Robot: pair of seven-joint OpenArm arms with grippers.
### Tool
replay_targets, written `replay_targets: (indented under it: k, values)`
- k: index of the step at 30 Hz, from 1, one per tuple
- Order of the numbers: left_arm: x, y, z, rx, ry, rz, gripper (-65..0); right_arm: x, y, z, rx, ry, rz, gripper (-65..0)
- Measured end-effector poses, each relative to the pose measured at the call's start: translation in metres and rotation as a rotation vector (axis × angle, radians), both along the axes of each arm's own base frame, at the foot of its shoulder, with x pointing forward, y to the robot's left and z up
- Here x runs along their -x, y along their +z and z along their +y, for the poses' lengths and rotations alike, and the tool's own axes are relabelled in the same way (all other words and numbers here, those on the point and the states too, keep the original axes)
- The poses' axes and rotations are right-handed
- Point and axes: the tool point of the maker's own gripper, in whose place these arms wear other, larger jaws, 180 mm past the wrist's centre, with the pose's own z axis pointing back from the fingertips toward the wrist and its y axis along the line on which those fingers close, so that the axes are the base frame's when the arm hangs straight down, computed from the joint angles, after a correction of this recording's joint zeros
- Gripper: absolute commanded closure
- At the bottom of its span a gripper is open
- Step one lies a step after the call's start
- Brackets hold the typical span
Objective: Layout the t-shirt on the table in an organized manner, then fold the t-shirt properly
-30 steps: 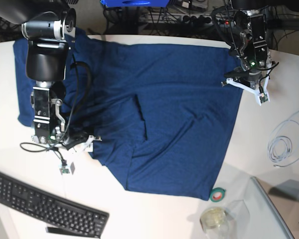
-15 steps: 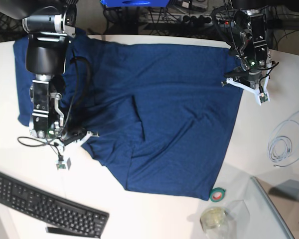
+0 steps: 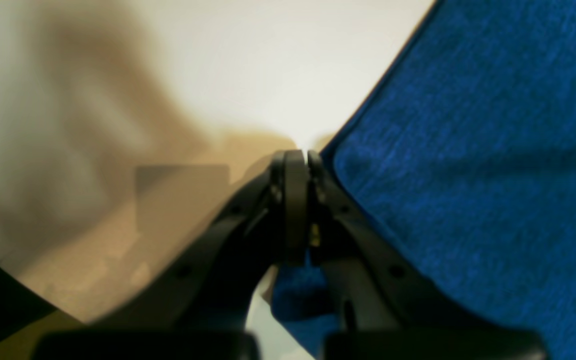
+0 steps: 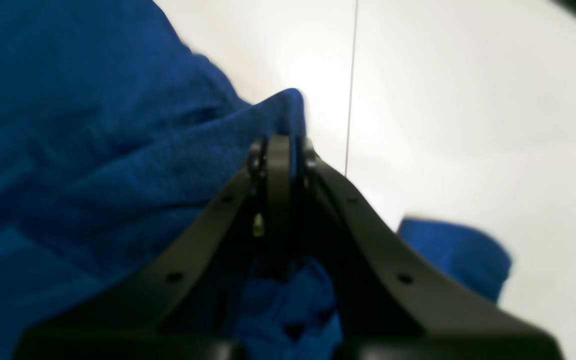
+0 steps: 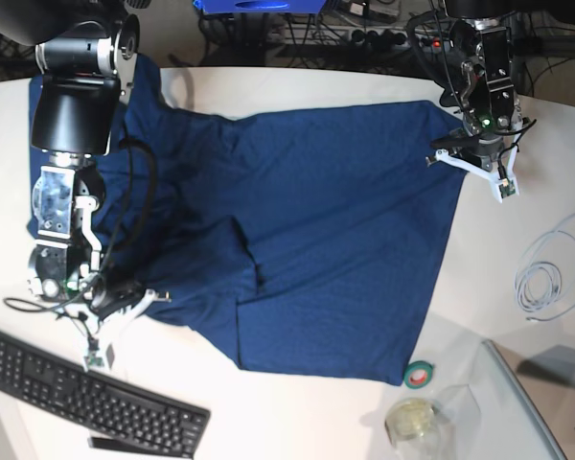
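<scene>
The dark navy t-shirt (image 5: 335,211) lies spread over most of the white table (image 5: 297,422), with creases near its middle. My right gripper (image 5: 139,299) is at the shirt's near-left edge, just above the keyboard. In the right wrist view that gripper (image 4: 280,142) is shut on a raised fold of the t-shirt (image 4: 93,150), and cloth bunches under its fingers. My left gripper (image 5: 446,158) sits at the shirt's far-right corner. In the left wrist view it (image 3: 298,155) is shut at the hem of the t-shirt (image 3: 468,150), with blue cloth showing beneath the fingers.
A black keyboard (image 5: 86,398) lies at the near left. A green tape roll (image 5: 420,374) and a clear jar (image 5: 412,422) stand near the shirt's near-right corner. A coiled white cable (image 5: 546,278) lies at the right. A thin dark seam (image 4: 350,85) crosses the table.
My right gripper has shut on the shirt's near-left edge and drawn it toward the keyboard. The cloth has shifted and creased with it. The left arm has held still.
</scene>
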Motion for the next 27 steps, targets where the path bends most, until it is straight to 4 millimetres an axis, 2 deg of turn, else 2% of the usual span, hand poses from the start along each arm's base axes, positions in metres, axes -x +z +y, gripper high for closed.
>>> replay_targets:
  k: [3,5,11,13,15,20,27]
  values:
    - [0.0,0.0,0.0,0.0,0.0,0.0,0.0,0.007,-0.018,0.003,-0.015,0.003,0.051,-12.3]
    - [0.0,0.0,0.0,-0.001,0.0,-0.001,0.0,0.003,-0.025,0.005,-0.023,0.004,0.025,-15.9]
    - [-0.001,0.001,0.003,-0.005,-0.002,0.002,0.0,0.016,-0.072,0.008,-0.045,0.003,0.109,-16.2]
    - [0.001,0.001,0.006,-0.01,-0.002,0.005,0.0,0.017,-0.078,0.005,-0.047,0.001,0.123,-16.2]
    - [0.001,0.001,0.006,-0.011,-0.001,0.005,0.0,0.011,-0.075,0.0,-0.041,-0.004,0.087,-15.5]
    - [0.001,0.001,0.006,-0.011,-0.001,0.005,0.0,0.009,-0.072,0.0,-0.04,-0.005,0.077,-2.9]
    - [0.001,0.001,0.006,-0.01,-0.001,0.006,0.0,-0.013,-0.024,-0.011,0.007,-0.007,-0.067,-1.2]
